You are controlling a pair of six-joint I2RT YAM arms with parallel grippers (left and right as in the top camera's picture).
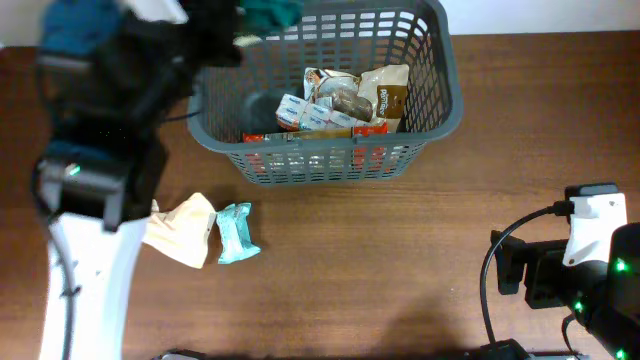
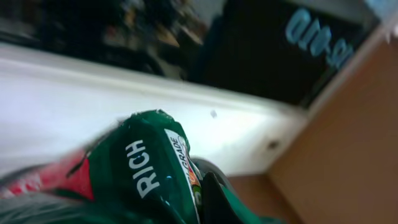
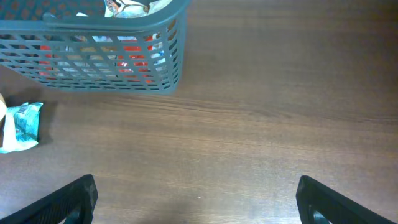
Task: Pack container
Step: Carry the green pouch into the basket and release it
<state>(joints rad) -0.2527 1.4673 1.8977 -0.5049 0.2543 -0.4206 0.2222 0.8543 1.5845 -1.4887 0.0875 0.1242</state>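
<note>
The left gripper (image 1: 232, 25) was clamped on a green snack packet (image 2: 149, 168) (printed "RICH") above the far-left corner of the dark grey basket (image 1: 440, 80). The right gripper (image 3: 196, 180) gaped wide, holding nothing, well apart from the basket, at its near-right.

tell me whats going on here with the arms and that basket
The left pincer holds a green packet up by the far left corner of the grey basket, which already has several snack packets inside. A cream packet and a teal packet lie on the table in front of the basket, not yet packed. The right pincer hangs open and empty over bare table.
</note>
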